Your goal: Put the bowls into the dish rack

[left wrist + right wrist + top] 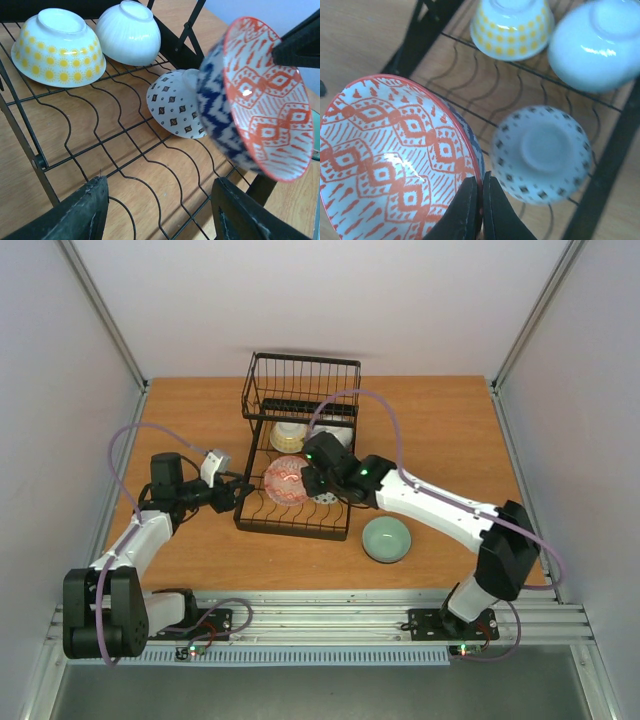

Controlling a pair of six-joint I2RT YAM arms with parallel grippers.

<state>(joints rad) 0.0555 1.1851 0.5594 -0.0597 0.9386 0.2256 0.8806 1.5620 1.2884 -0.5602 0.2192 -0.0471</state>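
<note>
Right fingers (467, 212) clamped on rim of red-patterned bowl (390, 160). Bowl tilted on edge over dish rack (300, 359) floor, toward 8 o'clock side; contact with wires unclear. Left fingers (85, 215) apart, empty, at rack's 9 o'clock edge. Yellow-dotted bowl (57, 50), white bowl (129, 32) and diamond-print bowl (175, 105) inverted in rack. Green bowl (386, 539) on counter (450, 420), 4 o'clock of rack.

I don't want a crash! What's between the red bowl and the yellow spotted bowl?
Only bare wires of the black wire dish rack separate the red patterned ceramic bowl and yellow spotted bowl, per the right wrist view.
</note>
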